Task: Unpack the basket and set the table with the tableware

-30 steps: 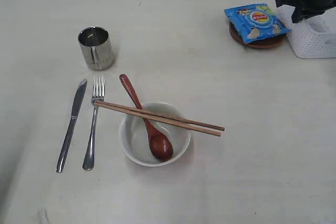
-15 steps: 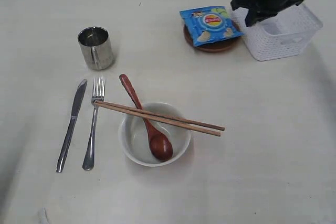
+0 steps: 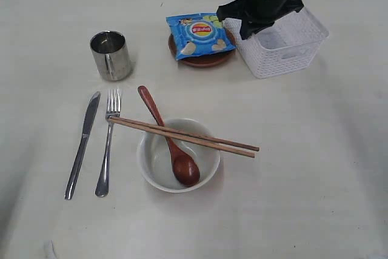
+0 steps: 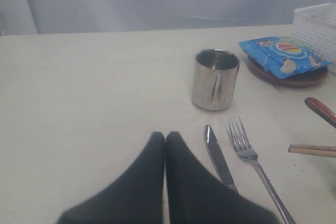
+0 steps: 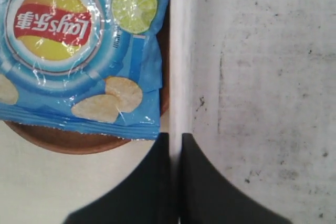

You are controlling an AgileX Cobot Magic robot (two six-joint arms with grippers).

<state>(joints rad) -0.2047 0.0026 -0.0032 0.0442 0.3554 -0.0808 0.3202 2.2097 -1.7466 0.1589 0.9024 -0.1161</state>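
My right gripper point(image 3: 245, 21) is shut on the near-left rim of the white lattice basket point(image 3: 285, 50); the right wrist view shows that rim point(image 5: 181, 51) pinched at the gripper point(image 5: 175, 136). Right beside the basket sits the small brown plate point(image 3: 203, 60) with the blue chip bag point(image 3: 199, 33) on it. The steel cup point(image 3: 111, 56), knife point(image 3: 82, 144) and fork point(image 3: 107, 144) lie on the table point(image 3: 315, 168). The wooden spoon point(image 3: 170, 141) rests in the white bowl point(image 3: 151, 168), chopsticks point(image 3: 182, 136) across its rim. My left gripper point(image 4: 165, 136) hangs shut and empty near the knife point(image 4: 218, 156).
The basket's floor point(image 5: 262, 77) looks bare in the right wrist view. A grey wall runs behind the table's far edge. The left wrist view also takes in the cup point(image 4: 215, 78), the fork point(image 4: 252, 156) and the plate point(image 4: 294, 78).
The right gripper has dragged the basket leftward along the back of the table. The brown plate with the chip bag has slid left alongside it. The other tableware has stayed put.
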